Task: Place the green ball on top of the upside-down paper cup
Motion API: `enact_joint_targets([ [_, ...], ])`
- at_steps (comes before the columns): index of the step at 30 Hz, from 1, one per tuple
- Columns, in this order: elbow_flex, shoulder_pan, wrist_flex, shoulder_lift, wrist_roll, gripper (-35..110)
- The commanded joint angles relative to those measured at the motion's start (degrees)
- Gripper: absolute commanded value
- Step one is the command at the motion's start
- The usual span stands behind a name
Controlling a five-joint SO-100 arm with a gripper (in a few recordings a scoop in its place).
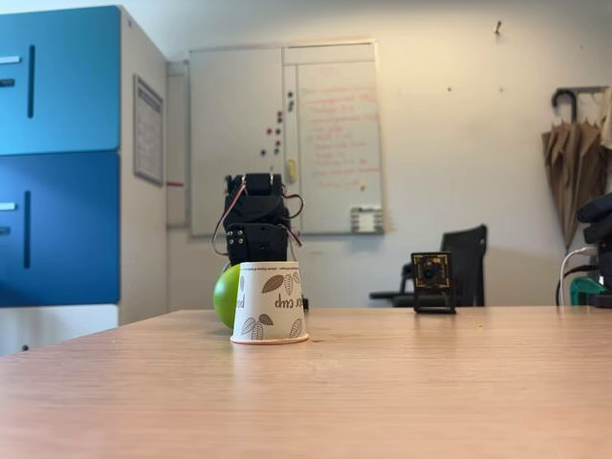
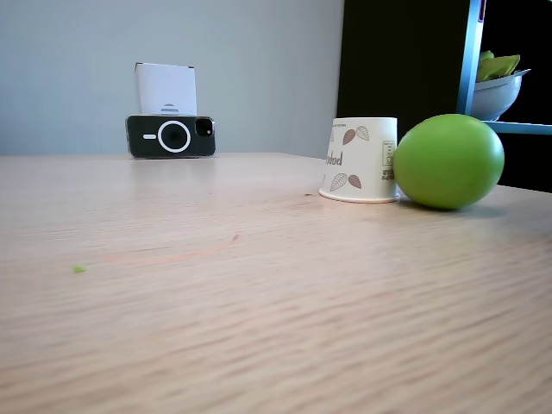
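Resting on a light wood-grain bench [image 1: 402, 382], the upside-down paper cup [image 1: 270, 302] stands with its rolled rim down and its narrow end up, leaf prints and inverted lettering facing the camera in both fixed views. The green ball [image 1: 226, 295] sits on the bench surface, not on the cup; in a fixed view it shows at the cup's left edge, partly hidden behind it, and in the other it lies to the right of the cup [image 2: 360, 159], the ball [image 2: 448, 161] nearer the camera and appearing to touch or nearly touch the cup's side. Behind the cup rises the black arm [image 1: 256, 220] with red and white wires looped at its sides; the gripper is hidden behind the cup and arm body, so I cannot tell whether it is released or clenched. A small camera module [image 1: 432, 279] stands on the bench to the right. Room: blue cabinet doors [image 1: 57, 153] at left, a whiteboard [image 1: 287, 139] with faint red writing and magnets on the rear wall, a dark chair [image 1: 459, 268], folded umbrellas [image 1: 574, 158] hanging at right. A phone [image 2: 171, 135] lies on its side at the bench's far edge with a white block [image 2: 166, 88] behind it. A small green speck [image 2: 78, 269] marks the bench surface. A white bowl [image 2: 498, 90] sits on a shelf at right.
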Motion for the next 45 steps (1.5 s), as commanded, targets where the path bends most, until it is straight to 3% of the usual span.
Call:
enact_joint_targets([
  [1, 0.0, -0.44, 0.53, -0.09, 0.26, 0],
  [45, 0.0, 1.05, 0.53, -0.09, 0.26, 0],
])
